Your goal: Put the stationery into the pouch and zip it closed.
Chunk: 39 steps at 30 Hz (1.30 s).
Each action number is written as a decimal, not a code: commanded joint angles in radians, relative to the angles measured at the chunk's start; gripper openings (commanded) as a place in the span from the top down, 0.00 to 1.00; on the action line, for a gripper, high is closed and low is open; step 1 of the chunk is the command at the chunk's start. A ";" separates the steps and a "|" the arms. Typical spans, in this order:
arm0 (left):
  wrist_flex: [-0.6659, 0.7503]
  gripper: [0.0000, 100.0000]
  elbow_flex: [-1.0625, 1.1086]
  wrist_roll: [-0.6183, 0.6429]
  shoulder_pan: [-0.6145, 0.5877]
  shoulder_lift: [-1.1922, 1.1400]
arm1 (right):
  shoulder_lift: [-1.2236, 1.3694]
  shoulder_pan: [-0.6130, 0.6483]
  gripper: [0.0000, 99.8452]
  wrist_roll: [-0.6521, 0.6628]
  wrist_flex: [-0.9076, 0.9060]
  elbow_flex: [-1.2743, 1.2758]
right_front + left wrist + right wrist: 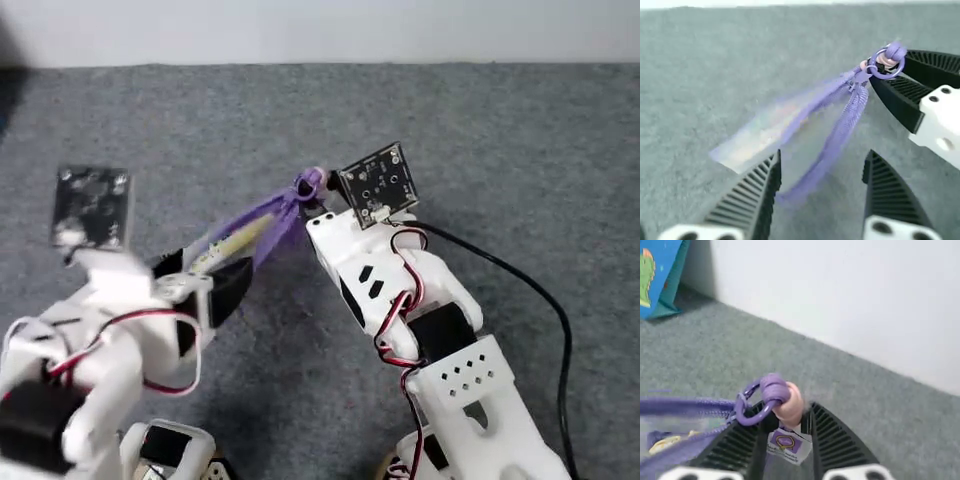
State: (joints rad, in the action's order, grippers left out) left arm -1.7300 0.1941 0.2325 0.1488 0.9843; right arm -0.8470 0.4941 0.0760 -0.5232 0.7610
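The pouch point(250, 235), clear with a purple zip, is near the middle of the grey table point(500, 150), a little toward 9 o'clock. It is stretched along a line from 8 o'clock to 2 o'clock between the two arms.

At its 2 o'clock end the right gripper point(308, 205) is clenched on the zip pull point(310, 182), a purple ring with a purple knob and a pink bead. From the right wrist, the pull point(772, 395) sits just at the tips of this claw point(787, 415), and a small paper tag is pinched in the narrow gap between the fingers.

At the 8 o'clock end is the left gripper point(200, 272). From its own wrist, this claw point(822, 160) is released, with the fingers wide apart. The near end of the pouch point(780, 130) comes down between them, and I cannot tell if it touches them. From the pull point(885, 60) two purple zip bands go apart, so the mouth is not closed.

Inside the pouch a pale yellow piece of stationery point(235, 245) lies along its length.

A black cable point(530, 290) runs over the table at 4 o'clock.
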 commanded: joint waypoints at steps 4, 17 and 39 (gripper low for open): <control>-0.020 0.74 -0.116 -0.026 -0.245 0.044 | -0.033 -0.015 0.99 0.049 0.036 -0.143; 0.124 0.74 -0.024 -0.029 -0.559 0.012 | -0.044 -0.008 0.99 0.089 0.031 -0.163; 0.305 0.83 0.328 -0.166 -0.219 0.015 | -0.033 -0.008 0.99 0.089 0.048 -0.206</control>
State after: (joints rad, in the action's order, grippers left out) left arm -1.4431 0.5347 0.0867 -0.1703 0.9966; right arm -0.8454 0.4895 0.1542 -0.5125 0.6306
